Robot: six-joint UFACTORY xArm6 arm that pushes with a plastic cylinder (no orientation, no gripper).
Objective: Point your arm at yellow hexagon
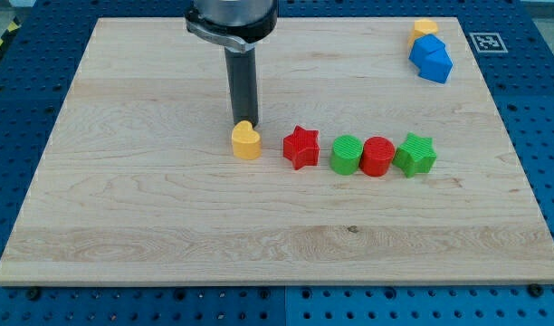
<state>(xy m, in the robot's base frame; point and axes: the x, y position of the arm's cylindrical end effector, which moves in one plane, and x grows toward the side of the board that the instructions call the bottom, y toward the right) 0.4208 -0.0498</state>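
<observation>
The yellow hexagon (425,28) lies at the view's top right corner of the wooden board (168,226), touching the top of a blue block (430,58). My tip (243,123) is far from it, left of the board's middle, right behind a yellow heart-shaped block (246,141) and touching or nearly touching it. The rod stands upright under the arm's dark round end (233,18).
A row runs to the right of the yellow heart: a red star (301,147), a green cylinder (347,155), a red cylinder (377,156) and a green star (415,153). The board lies on a blue perforated table (530,109).
</observation>
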